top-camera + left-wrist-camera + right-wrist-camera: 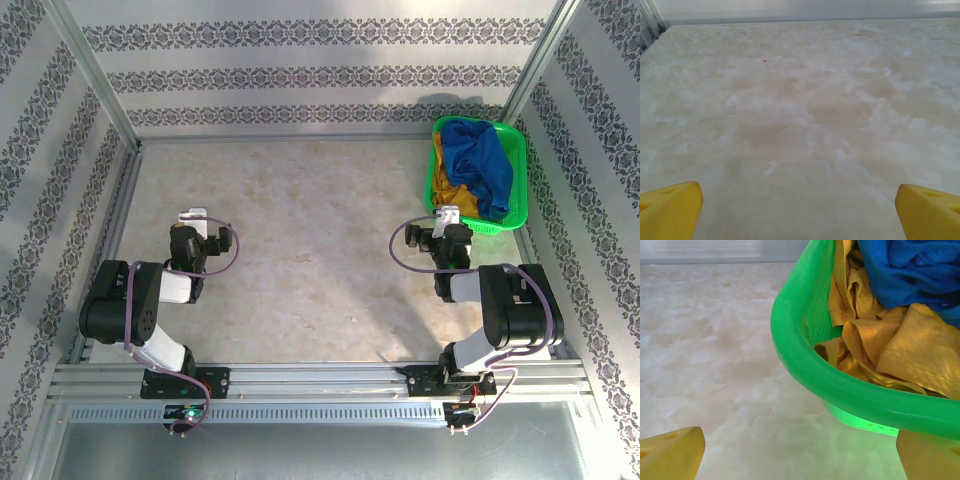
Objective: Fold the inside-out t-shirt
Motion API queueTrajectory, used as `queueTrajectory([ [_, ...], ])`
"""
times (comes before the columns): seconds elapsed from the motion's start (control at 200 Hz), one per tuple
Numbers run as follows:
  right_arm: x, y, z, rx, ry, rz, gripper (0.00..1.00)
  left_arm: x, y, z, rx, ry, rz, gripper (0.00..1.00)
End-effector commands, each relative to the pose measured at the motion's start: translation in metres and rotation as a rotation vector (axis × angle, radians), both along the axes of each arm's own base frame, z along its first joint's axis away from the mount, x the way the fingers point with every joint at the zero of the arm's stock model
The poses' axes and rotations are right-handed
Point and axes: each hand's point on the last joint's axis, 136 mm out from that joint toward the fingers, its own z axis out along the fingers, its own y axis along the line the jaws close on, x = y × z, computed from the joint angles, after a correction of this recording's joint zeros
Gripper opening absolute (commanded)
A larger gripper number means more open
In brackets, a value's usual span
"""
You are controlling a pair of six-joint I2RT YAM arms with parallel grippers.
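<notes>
The pale marbled tabletop (300, 230) carries, at its far right corner, a bright green plastic basket (437, 175). In it the crumpled royal-blue cotton t-shirt (488, 160) is heaped over a mustard-yellow cloth garment (455, 192), its sleeves and print impossible to make out. The right pincer (800, 450) hovers spread wide and holding nothing just before the basket's near rim, one yellow fingertip perhaps tucked under it, while the left pincer (800, 210), equally wide, hangs above the tabletop well apart from the basket.

The blue t-shirt (910, 270) runs off the top edge, partly burying the mustard garment (920, 345).
</notes>
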Motion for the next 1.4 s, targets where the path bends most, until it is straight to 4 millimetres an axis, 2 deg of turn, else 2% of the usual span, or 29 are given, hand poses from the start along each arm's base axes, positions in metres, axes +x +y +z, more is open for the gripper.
queueTrajectory([
  [0.0,0.013,0.004,0.026,0.004,-0.093,0.012,0.98,0.006,0.004,0.01,0.003,-0.045,0.024,0.99],
  [0.145,0.013,0.004,0.026,0.005,-0.092,0.013,0.98,0.005,0.01,0.011,0.006,-0.05,0.062,0.99],
  [0.909,0.014,0.002,0.025,0.005,-0.087,0.0,0.98,0.005,0.009,0.01,0.001,-0.045,0.059,0.99],
  [0.964,0.012,-0.004,0.027,0.002,-0.098,-0.035,0.98,0.005,0.009,0.012,0.0,-0.052,0.058,0.99],
  [0.994,0.009,-0.01,0.03,0.004,-0.117,-0.077,0.98,0.004,0.011,0.017,0.005,-0.069,0.07,0.99],
  [1.024,0.007,-0.016,0.043,-0.001,-0.153,-0.113,0.98,0.002,0.011,0.024,0.012,-0.075,0.075,0.99],
  [1.044,-0.002,-0.018,0.038,-0.006,-0.142,-0.128,0.98,-0.001,0.011,0.028,0.014,-0.074,0.075,0.99],
  [1.159,-0.027,-0.024,0.069,-0.002,-0.192,-0.195,0.98,-0.012,0.012,0.053,-0.005,-0.072,0.09,0.99],
  [1.269,-0.056,-0.032,0.105,0.17,-0.203,-0.292,0.99,-0.025,0.007,0.083,-0.078,-0.077,0.103,0.99],
  [1.299,-0.064,-0.029,0.108,0.226,-0.178,-0.284,0.98,-0.029,0.006,0.092,-0.101,-0.078,0.112,0.99],
  [1.314,-0.065,-0.028,0.125,0.248,-0.206,-0.277,0.98,-0.032,0.005,0.096,-0.113,-0.077,0.114,0.99],
  [1.349,-0.071,-0.02,0.143,0.319,-0.237,-0.231,0.98,-0.037,0.003,0.106,-0.138,-0.08,0.117,0.99],
  [1.394,-0.081,-0.021,0.163,0.446,-0.293,-0.257,0.98,-0.044,-0.001,0.117,-0.172,-0.077,0.112,0.99],
])
